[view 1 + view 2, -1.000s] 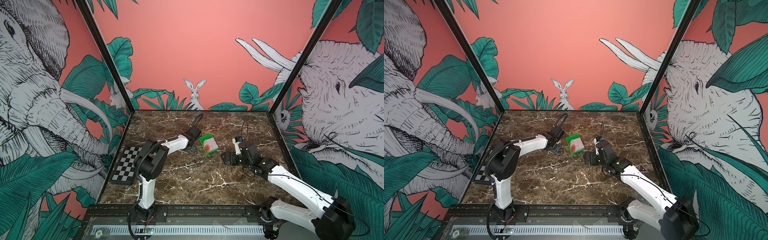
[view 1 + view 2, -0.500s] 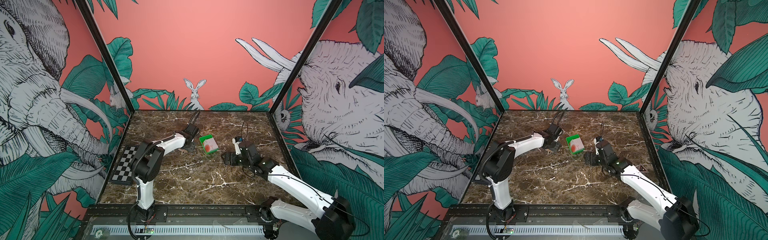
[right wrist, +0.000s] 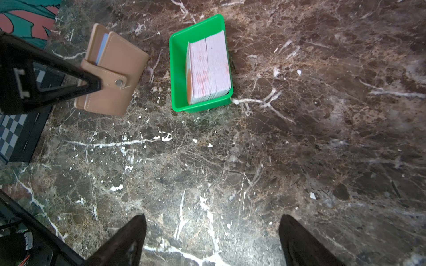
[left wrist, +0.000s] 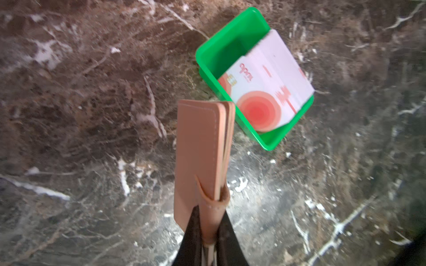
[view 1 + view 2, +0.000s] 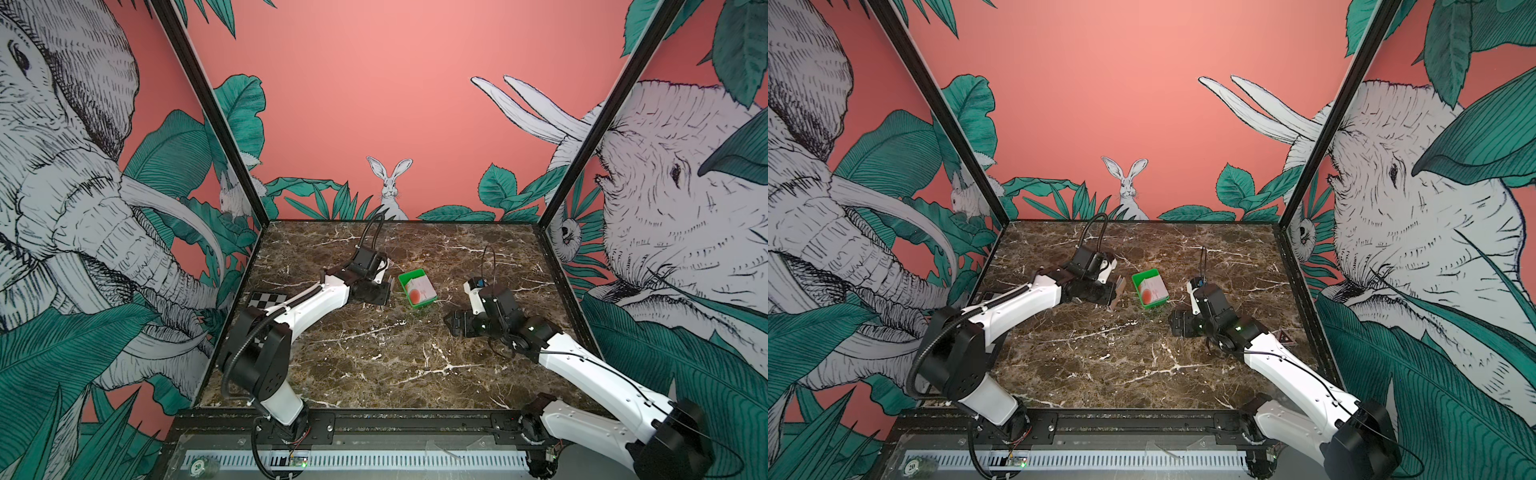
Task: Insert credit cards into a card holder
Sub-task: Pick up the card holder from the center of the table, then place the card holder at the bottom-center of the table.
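Card holder (image 5: 1120,291) sits pinched in your left hand (image 5: 1113,291) in a top view, just beside the green tray (image 5: 1137,291). That hand has just closed and its elbow has swung outward, so the holder is secured. Left wrist: the jaws grip its strap. Right wrist: your right hand (image 3: 212,217) stands wide and empty over the surface, and the credit cards (image 3: 209,66) wait in the tray.

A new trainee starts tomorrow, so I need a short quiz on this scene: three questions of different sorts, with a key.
1. True or false: the left gripper is shut on the wallet.
2. Fill in: the right gripper stands ___, holding nothing.
3. The card stack sits: A in the green tray; B in the right gripper; C inside the wallet.
Key: 1 true; 2 open; 3 A.
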Controlling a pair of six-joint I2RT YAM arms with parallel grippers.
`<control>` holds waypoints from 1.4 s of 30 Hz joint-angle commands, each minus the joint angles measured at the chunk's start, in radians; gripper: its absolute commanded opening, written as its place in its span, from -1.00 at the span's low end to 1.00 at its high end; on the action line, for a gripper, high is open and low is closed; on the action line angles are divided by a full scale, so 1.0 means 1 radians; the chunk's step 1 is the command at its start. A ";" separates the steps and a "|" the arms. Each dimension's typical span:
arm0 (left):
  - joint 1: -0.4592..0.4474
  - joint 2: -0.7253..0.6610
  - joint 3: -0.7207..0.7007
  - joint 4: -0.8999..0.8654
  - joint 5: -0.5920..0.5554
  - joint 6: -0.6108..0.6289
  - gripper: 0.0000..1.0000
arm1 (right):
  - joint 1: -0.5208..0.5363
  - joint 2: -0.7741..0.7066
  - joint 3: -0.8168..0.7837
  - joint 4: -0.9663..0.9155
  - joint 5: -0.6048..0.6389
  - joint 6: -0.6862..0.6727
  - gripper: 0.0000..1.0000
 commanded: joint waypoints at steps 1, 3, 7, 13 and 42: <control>0.006 -0.080 -0.107 0.098 0.191 -0.115 -0.96 | 0.007 -0.031 -0.014 -0.055 -0.046 -0.010 0.76; 0.005 -0.112 -0.174 0.171 0.244 -0.168 -0.96 | 0.009 -0.044 -0.023 -0.059 -0.069 -0.004 0.74; -0.014 -0.136 -0.288 0.327 0.344 -0.269 -0.95 | 0.013 -0.080 -0.058 -0.032 -0.112 0.016 0.64; -0.043 -0.135 -0.414 0.550 0.523 -0.380 -0.94 | 0.016 -0.081 -0.071 -0.018 -0.167 0.017 0.54; -0.073 -0.058 -0.424 0.341 0.350 -0.251 0.00 | 0.059 -0.119 -0.187 -0.008 -0.095 0.157 0.42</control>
